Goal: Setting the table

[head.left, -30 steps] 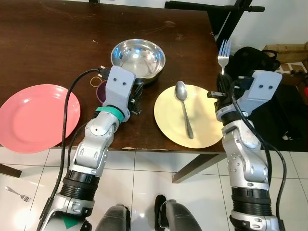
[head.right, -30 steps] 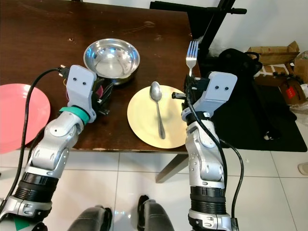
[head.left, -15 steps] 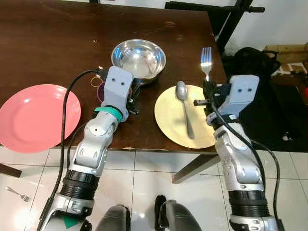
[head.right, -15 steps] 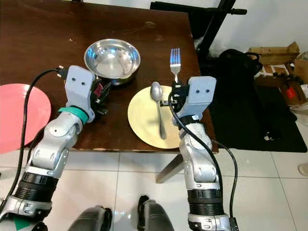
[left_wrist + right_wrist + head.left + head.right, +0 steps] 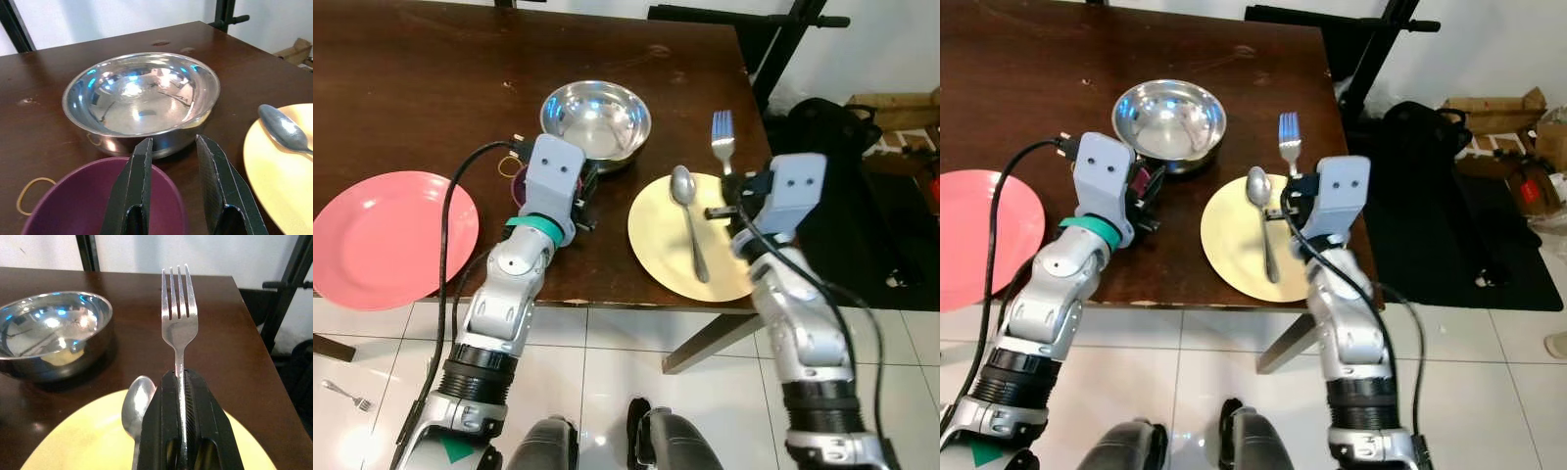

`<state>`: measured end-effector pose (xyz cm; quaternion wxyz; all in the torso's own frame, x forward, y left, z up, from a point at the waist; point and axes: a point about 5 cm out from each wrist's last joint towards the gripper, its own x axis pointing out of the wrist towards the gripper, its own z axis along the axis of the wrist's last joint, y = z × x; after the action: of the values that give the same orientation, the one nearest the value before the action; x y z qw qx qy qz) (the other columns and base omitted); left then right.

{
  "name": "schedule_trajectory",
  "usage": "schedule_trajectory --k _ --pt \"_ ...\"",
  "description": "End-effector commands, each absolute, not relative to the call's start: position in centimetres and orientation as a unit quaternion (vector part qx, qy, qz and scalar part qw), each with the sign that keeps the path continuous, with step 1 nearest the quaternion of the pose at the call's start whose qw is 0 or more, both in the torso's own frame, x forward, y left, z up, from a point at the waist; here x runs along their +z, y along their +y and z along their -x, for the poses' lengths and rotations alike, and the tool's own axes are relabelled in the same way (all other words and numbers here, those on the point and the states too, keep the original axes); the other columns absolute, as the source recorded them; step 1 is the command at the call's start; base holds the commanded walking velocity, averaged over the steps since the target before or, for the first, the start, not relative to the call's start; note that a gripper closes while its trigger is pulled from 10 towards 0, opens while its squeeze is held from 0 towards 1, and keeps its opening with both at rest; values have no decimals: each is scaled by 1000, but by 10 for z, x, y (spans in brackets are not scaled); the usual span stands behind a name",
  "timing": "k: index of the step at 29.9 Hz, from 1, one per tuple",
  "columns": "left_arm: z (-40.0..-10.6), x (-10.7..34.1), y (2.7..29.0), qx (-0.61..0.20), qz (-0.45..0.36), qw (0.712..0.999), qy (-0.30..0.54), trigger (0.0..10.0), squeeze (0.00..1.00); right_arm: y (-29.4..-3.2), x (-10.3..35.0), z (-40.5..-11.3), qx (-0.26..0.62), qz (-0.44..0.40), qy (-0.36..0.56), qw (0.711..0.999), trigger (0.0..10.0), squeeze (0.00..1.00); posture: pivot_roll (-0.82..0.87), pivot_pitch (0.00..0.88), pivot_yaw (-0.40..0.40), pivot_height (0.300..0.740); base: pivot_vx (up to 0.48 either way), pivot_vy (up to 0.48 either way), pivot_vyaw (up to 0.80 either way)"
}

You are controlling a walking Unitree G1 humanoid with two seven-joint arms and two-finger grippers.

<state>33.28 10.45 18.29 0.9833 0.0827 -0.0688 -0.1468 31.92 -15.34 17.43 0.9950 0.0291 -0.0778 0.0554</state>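
Right claw (image 5: pixel 180 377) clamped on the silver metal fork (image 5: pixel 178 313), tines up, over the round yellow plate (image 5: pixel 666 257) beside the steel spoon (image 5: pixel 686 215); next: lower and release it there; left claw (image 5: pixel 171 147) hangs open above the purple bowl (image 5: pixel 88 205).

A silver fork (image 5: pixel 179 323) stands right of centre in the left eye view, tines pointing away toward the top of the frame, its handle clamped between the black fingers of the right gripper (image 5: pixel 180 382) above the right edge of the yellow plate (image 5: pixel 666 259). That round plate lies flat at the near edge of the dark wooden table (image 5: pixel 421 88), carrying a silver spoon (image 5: pixel 687 227) bowl-up, its bowl toward the top of the frame. Up and left of it sits a shiny steel bowl (image 5: pixel 596 117) with a purple bowl (image 5: pixel 93 200) just in front of it, and a pink plate (image 5: pixel 386 238) lies flat at the left edge of the frame.
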Motion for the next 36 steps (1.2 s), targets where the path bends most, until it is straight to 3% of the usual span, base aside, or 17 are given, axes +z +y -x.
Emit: schedule_trajectory --k 1,6,29,36 --pt "-332 179 101 -153 -81 983 -62 10000 0 -156 175 -316 49 -57 -91 993 10000 0 88 106 -39 740 0 0 0" --pt "-332 179 101 -153 -80 983 -63 10000 0 -158 192 -313 37 -52 -156 986 10000 0 91 108 -37 740 0 0 0" --pt "-333 178 104 -145 -78 984 -65 10000 0 -166 179 -308 8 -22 -143 989 10000 0 87 108 -20 740 0 0 0" --pt "-332 179 103 -150 -75 984 -68 10000 0 -165 176 -308 5 -23 -141 990 10000 0 91 107 -18 740 -319 0 0"
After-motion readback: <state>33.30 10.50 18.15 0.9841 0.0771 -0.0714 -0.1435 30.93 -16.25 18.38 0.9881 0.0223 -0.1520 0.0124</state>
